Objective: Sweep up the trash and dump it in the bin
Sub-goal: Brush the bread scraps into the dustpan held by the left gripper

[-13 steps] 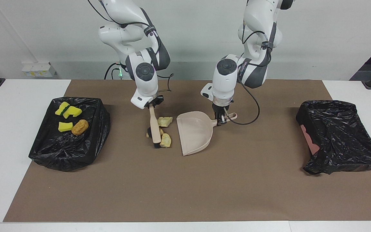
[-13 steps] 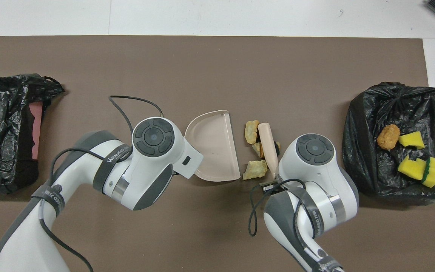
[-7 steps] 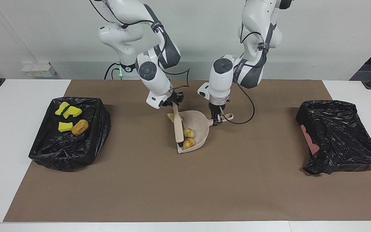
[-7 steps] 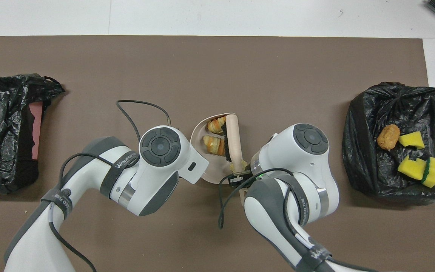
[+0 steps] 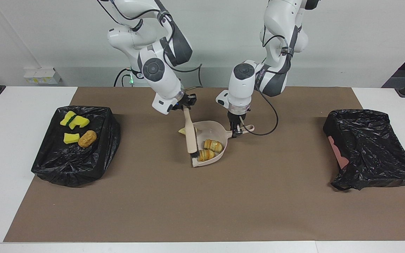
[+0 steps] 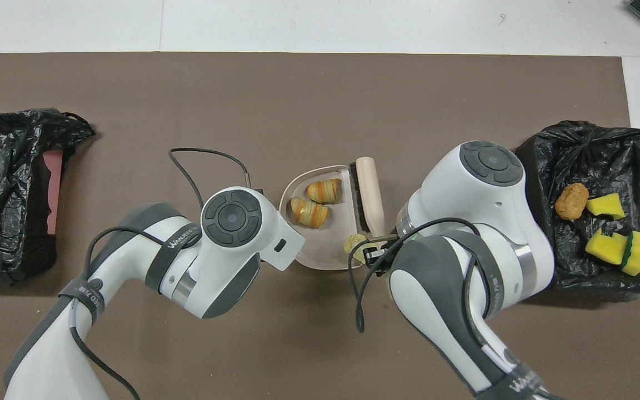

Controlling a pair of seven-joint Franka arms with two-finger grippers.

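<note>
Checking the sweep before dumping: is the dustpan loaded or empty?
Loaded: two croissant pieces lie in the dustpan; a third pale piece sits outside its rim.

Lighting: you get bright, even overhead light; soft short shadows under the arms; faint sheen on black bin liners (image 5: 74, 154); both views sharp, undistorted.

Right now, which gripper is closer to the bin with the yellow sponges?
Right. The right gripper holds the brush, nearer that bin; the left gripper grips the dustpan handle.
</note>
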